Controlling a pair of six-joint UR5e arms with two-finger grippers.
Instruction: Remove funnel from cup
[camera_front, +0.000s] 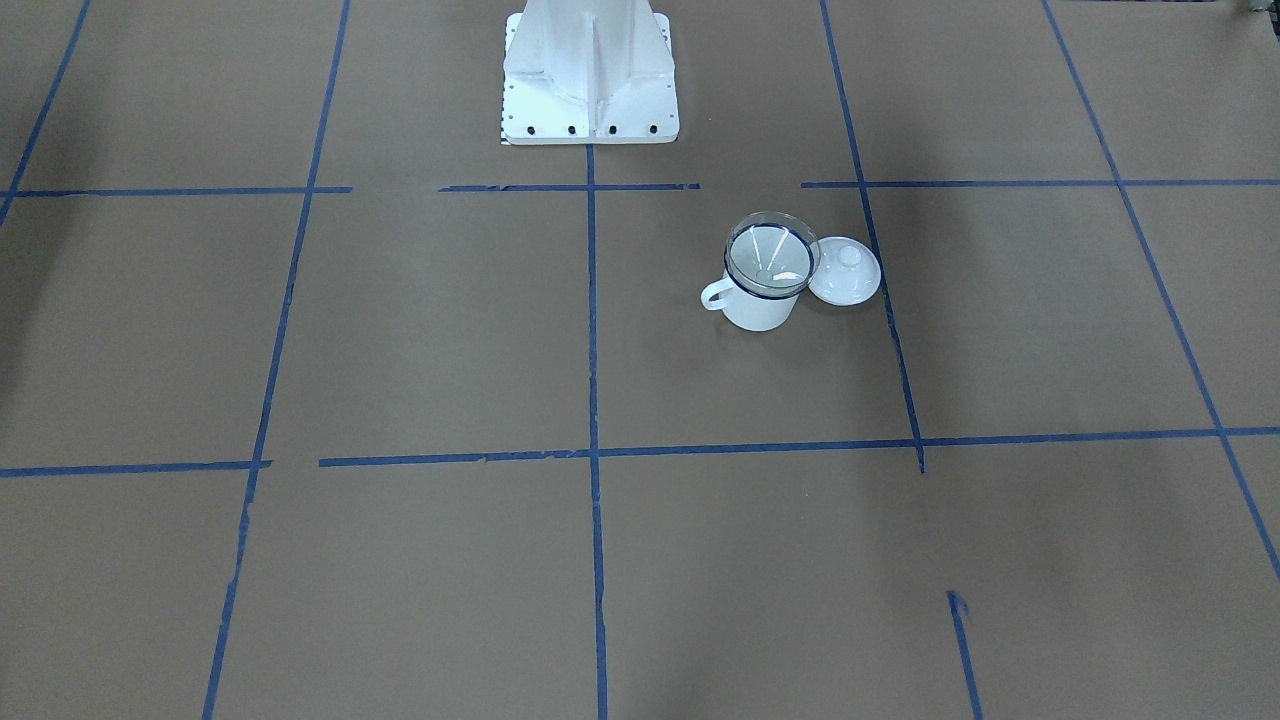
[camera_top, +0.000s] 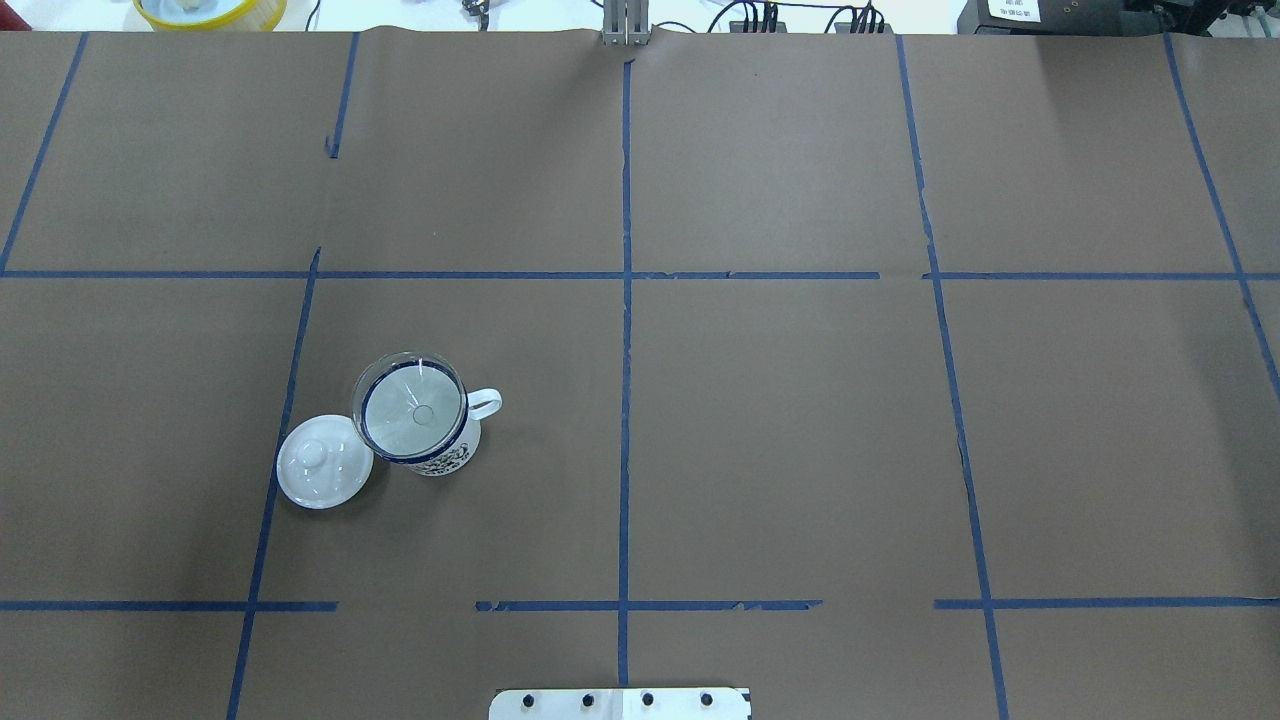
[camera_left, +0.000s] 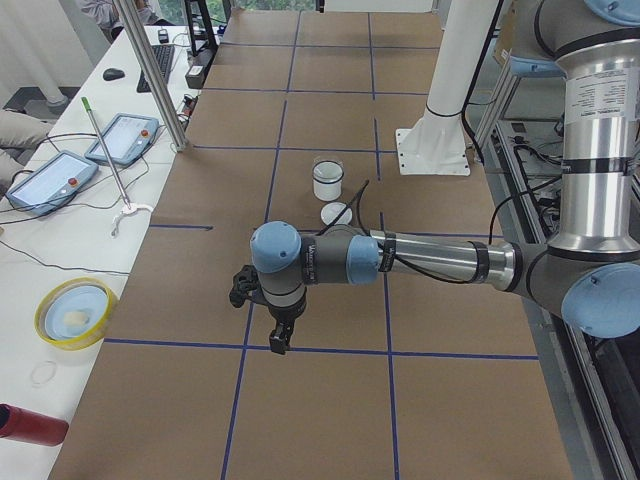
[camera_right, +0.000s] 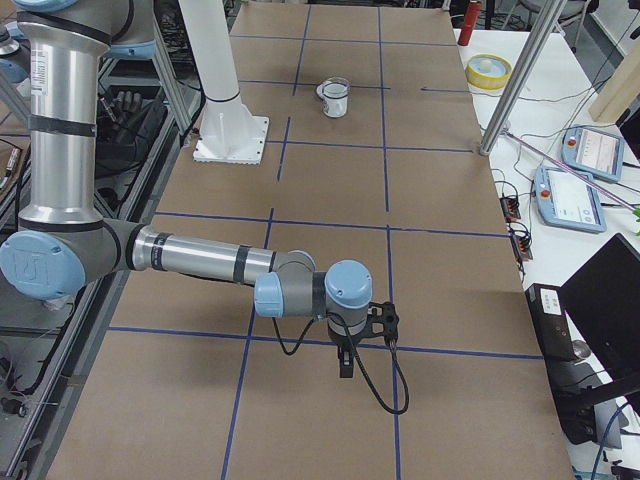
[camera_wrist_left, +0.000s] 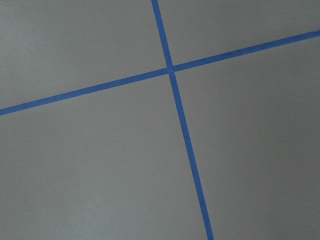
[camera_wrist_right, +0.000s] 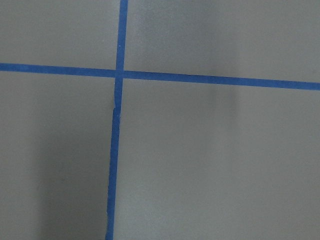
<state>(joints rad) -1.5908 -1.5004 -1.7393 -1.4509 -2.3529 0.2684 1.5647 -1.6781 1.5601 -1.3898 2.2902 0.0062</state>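
- Small clear transparent funnel (camera_top: 412, 408) sits spout-down in the white enamel cup with a dark blue rim (camera_top: 447, 460), in the robot's left half of the brown paper-covered table (camera_top: 800, 450). Its wide rim stands above the cup mouth, so a straight lift should free it.
- White round knobbed lid (camera_top: 322, 472) lies just beside the cup, opposite the handle; contact unclear.
- Left gripper (camera_left: 277, 338) and right gripper (camera_right: 345, 362) hang well apart from the cup. Only the side views show them, so I cannot tell whether their jaws are parted or closed.
- Funnel spout is hidden inside the cup. Wrist views show only paper and blue tape (camera_wrist_left: 172, 70).
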